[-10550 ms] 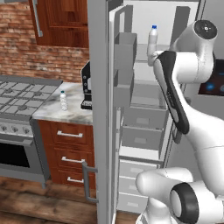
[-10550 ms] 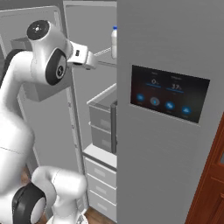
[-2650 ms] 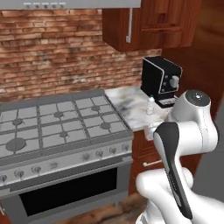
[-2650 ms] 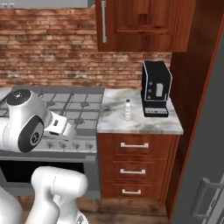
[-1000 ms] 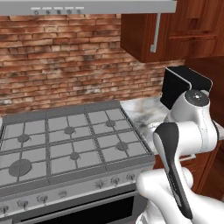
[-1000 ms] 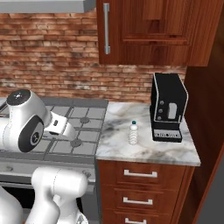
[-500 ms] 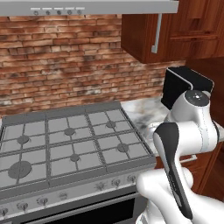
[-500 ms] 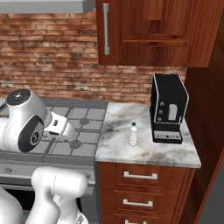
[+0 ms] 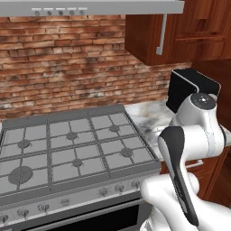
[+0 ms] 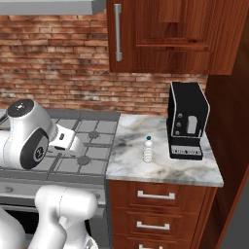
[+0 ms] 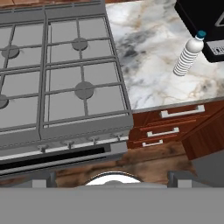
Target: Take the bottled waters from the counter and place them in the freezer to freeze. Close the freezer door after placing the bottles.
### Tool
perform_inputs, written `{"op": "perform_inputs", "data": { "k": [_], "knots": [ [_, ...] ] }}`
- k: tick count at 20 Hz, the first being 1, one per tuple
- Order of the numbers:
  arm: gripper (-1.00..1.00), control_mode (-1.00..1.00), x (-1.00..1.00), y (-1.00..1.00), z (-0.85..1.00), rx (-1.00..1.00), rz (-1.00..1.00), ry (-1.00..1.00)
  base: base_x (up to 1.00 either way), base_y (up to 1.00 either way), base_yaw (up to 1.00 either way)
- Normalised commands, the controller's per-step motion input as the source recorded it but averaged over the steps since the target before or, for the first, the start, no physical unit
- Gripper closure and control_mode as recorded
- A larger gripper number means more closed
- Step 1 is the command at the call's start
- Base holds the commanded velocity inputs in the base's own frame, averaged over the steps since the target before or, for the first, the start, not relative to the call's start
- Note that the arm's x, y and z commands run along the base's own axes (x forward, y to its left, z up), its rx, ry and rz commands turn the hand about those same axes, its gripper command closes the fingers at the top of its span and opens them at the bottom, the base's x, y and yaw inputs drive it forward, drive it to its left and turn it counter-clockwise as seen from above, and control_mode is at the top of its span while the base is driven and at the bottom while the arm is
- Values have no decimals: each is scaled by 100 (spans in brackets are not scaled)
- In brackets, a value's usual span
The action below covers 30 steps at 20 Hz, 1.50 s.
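Note:
One bottled water point(image 10: 148, 150) stands upright on the marble counter point(image 10: 131, 160), just left of the black coffee machine. In the hand view the same bottle point(image 11: 189, 54) shows at the upper right, clear and ribbed with a blue cap. My gripper point(image 11: 112, 180) is open with nothing between its fingers. It hovers above the stove's front edge, well left of the bottle and apart from it. In the right base view the hand point(image 10: 65, 141) sits over the stove. A grey strip of the freezer point(image 10: 240, 219) shows at the lower right edge; how its door stands is out of view.
A grey gas stove point(image 9: 67, 149) fills the left, with a brick wall and hood behind. The coffee machine point(image 10: 187, 121) stands at the counter's back right. Wooden drawers point(image 10: 155, 214) sit under the counter, wall cabinets point(image 10: 160, 34) above. My own arm point(image 9: 194, 135) blocks the counter in the left base view.
Almost nothing differs over the last second: the views have shifted only very slightly, the arm keeps its pose over the stove, and the gripper stays open.

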Motion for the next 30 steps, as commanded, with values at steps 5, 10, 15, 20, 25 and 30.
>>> {"op": "perform_inputs", "data": {
  "k": [5, 10, 15, 20, 25, 30],
  "knots": [
    [-100, -100, 0, 0, 0, 0, 0, 0, 0, 0, 0],
    [-100, -100, 0, -10, 0, 0, 1, -6, 0, 0, 0],
    [-100, -100, 11, -54, 0, 5, 2, -3, 0, 0, 0],
    [-100, -100, 40, -66, 0, 6, 6, 0, 0, 0, 0],
    [-100, -100, 28, -52, -4, 3, 7, -4, 0, 0, 0],
    [-100, -100, 23, -48, -24, 0, 6, -17, 0, 0, 0]
  ]
}}
